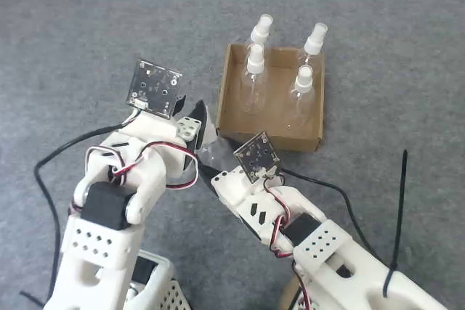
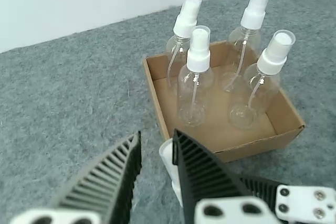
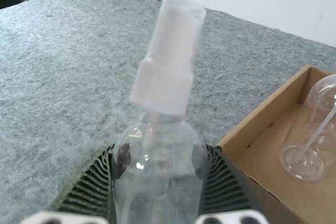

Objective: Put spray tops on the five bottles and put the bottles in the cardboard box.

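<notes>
"Where is the fifth bottle [image 3: 157, 156]?"
"Your right fingers [image 3: 86, 192] are holding its clear body, with the spray top [image 3: 168, 72] on it, above the grey desk [image 3: 63, 51]."
"And the left?"
"Your left fingers [image 2: 205, 177] stand a little apart, close to that top. Behind them, four bottles [image 2: 195, 90] with tops stand in the cardboard box [image 2: 157, 93]."

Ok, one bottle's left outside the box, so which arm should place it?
Right. The right arm's fingers are shut on the fifth bottle, spray top on, beside the cardboard box; the left arm's fingers stand open.
</notes>
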